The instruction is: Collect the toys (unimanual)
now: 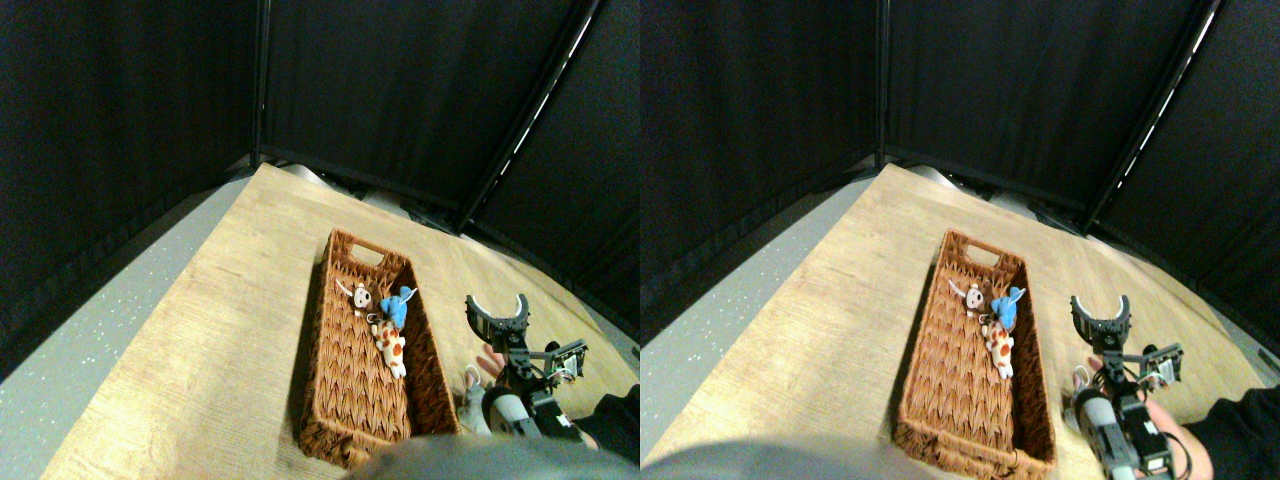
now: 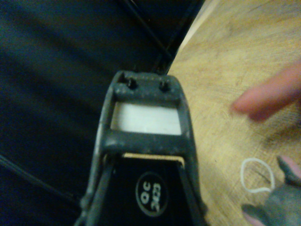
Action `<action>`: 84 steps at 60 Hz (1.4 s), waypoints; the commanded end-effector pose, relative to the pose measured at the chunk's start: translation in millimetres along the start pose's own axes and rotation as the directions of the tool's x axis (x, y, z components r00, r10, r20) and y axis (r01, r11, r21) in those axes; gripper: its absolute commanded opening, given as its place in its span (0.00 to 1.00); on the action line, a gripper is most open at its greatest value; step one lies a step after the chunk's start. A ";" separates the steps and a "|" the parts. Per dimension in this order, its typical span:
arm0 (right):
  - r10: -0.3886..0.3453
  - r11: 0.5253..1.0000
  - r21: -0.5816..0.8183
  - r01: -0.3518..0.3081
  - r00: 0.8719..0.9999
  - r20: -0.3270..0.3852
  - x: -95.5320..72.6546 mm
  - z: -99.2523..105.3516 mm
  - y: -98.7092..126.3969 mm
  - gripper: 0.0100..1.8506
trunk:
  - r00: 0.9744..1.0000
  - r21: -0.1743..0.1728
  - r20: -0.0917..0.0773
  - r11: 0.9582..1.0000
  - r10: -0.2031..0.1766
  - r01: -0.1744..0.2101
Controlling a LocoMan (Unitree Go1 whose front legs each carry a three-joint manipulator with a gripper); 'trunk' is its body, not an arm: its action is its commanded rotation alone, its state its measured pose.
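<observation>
My fingers [image 1: 497,310] stand spread apart and empty, raised above the wooden surface [image 1: 180,340], to the right of the long wicker basket [image 1: 345,400]. Down beside my arm, just behind the fingers, a person's hand [image 1: 490,362] sets down a grey toy [image 1: 472,395] with a white loop. Three toys already lie in the basket: brown [image 1: 360,296], blue [image 1: 396,306], white-and-orange [image 1: 391,348]. I judge the grey one mine to reach next, back and downward.
</observation>
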 end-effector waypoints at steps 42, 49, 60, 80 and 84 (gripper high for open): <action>-0.060 0.987 0.149 0.055 0.998 0.032 -26.2 17.2 -53.0 0.44 | 0.999 0.008 -0.023 1.000 -0.023 0.023; -0.076 0.981 0.179 0.072 0.997 0.013 -28.5 14.8 -52.4 0.43 | 1.000 -0.001 -0.021 1.000 -0.019 0.019; -0.097 0.976 0.197 0.096 0.995 -0.005 -35.0 7.2 -66.3 0.41 | 1.000 -0.012 -0.022 1.000 0.001 -0.001; -0.201 0.945 0.251 0.208 0.978 -0.053 -49.3 -6.9 -93.5 0.44 | 1.000 -0.021 -0.022 1.000 0.022 -0.022; -0.212 0.946 0.239 0.218 0.976 -0.050 -49.3 -8.8 -96.5 0.42 | 0.999 -0.019 -0.027 1.000 0.022 -0.023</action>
